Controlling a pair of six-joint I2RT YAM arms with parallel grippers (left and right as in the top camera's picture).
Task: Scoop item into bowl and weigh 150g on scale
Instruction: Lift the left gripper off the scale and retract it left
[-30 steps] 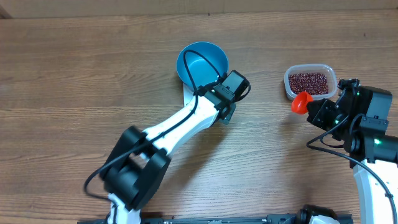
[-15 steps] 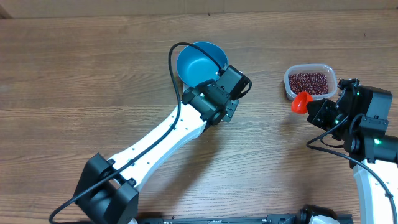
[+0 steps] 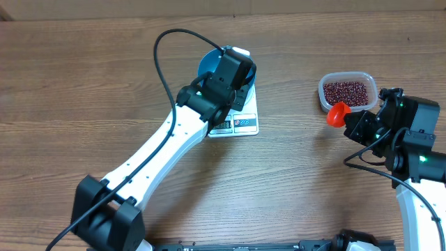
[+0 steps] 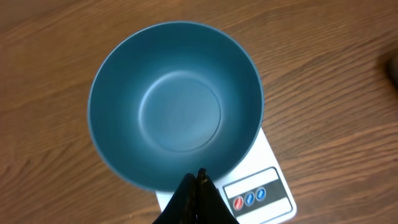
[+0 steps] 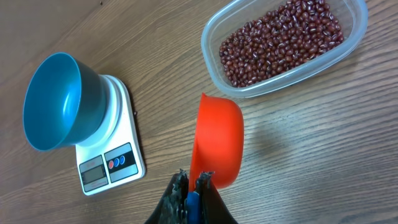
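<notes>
The blue bowl (image 4: 177,106) is empty and stands on the white scale (image 4: 258,193). My left gripper (image 4: 199,177) hangs shut just over the bowl's near rim, holding nothing. From overhead the left arm covers most of the bowl (image 3: 207,66); the scale (image 3: 240,122) shows below it. The dark red beans (image 5: 280,40) fill a clear tub (image 3: 347,92) at the right. My right gripper (image 5: 193,180) is shut on the blue handle of the empty red scoop (image 5: 217,140), which hovers just short of the tub. The bowl (image 5: 56,102) and scale (image 5: 109,162) lie to its left.
The left arm (image 3: 160,146) stretches diagonally from the front left of the wooden table up to the bowl. Its black cable (image 3: 164,63) loops above the table left of the bowl. The right arm (image 3: 411,146) stands at the right edge.
The left arm has swung up and back over the bowl, uncovering the scale's front panel. The right arm and the scoop have stayed still.
</notes>
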